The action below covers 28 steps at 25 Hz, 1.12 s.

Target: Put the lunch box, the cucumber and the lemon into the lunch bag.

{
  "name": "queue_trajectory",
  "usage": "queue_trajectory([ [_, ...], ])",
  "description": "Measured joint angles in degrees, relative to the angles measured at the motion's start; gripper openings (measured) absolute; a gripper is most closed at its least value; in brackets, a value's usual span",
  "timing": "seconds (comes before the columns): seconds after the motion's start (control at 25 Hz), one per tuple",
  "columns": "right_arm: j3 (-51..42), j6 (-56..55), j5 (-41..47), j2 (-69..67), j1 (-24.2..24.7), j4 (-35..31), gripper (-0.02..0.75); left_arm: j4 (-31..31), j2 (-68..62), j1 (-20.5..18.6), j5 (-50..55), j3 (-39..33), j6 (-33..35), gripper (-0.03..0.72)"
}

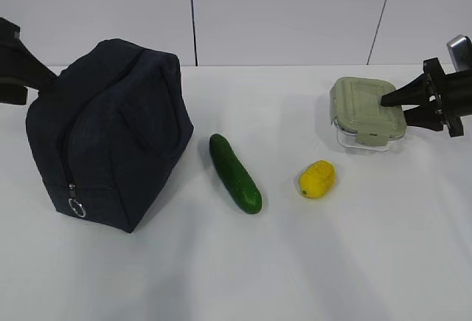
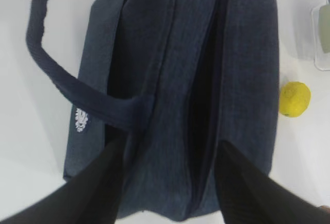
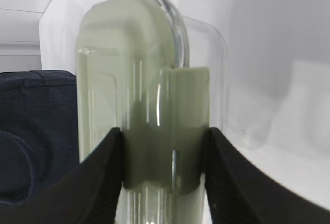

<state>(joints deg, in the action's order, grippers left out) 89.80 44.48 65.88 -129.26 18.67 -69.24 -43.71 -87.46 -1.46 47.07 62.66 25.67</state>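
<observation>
At the left of the exterior view, the lunch bag point(image 1: 110, 133) is stood on the white table point(image 1: 243, 269), its zipper line running from the top down the near end to a silver ring pull point(image 1: 77, 206) at lower left. It is judged soft and light, likely to sag when pushed, so the fabric beside the zipper or a loop handle point(image 2: 62, 87) is the preferred hold. In the left wrist view the left gripper point(image 2: 167, 175) is seen spread wide, one finger on each side of the bag's top seam; contact with the fabric cannot be confirmed. Right of the bag, in the lower centre, the cucumber point(image 1: 234, 172) is laid flat, its long axis running from upper left to lower right. It is judged firm and smooth, prone to roll, and is best taken across its middle. Further right the lemon point(image 1: 317, 178) is laid, its long axis tilted toward upper right; a firm, bumpy, easily gripped body is assumed. At the upper right the lunch box point(image 1: 366, 112) is located, rigid, slick-walled and probably light. The right gripper point(image 1: 397, 102) is closed upon it: in the right wrist view the fingers point(image 3: 98, 177) are pressed against both sides at the lid clip point(image 3: 180, 121).
</observation>
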Motion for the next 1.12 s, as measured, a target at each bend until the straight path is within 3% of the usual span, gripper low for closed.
queue_trajectory([
  [0.36, 0.0, 0.0, 0.0, 0.0, 0.0, 0.0, 0.337, -1.0, -5.6, 0.0, 0.4, 0.6, 2.6, 0.405],
  [0.6, 0.0, -0.3, 0.0, 0.7, 0.0, 0.0, 0.337, -1.0, -5.7, 0.0, 1.0, 0.6, 3.3, 0.214],
  [0.8, 0.0, -1.1, 0.0, 0.8, -0.5, -0.3, 0.337, -1.3, -5.7, 0.0, 1.8, 0.6, 3.3, 0.154],
  [0.96, 0.0, -1.3, 0.0, 0.8, -2.4, -0.3, 0.336, -3.3, -5.7, 0.0, 3.4, 0.6, 3.3, 0.018],
  [1.12, 0.0, -2.0, 0.0, 0.8, -5.4, -0.3, 0.336, -6.5, -5.7, 0.0, 4.0, 0.6, 3.5, -0.006],
])
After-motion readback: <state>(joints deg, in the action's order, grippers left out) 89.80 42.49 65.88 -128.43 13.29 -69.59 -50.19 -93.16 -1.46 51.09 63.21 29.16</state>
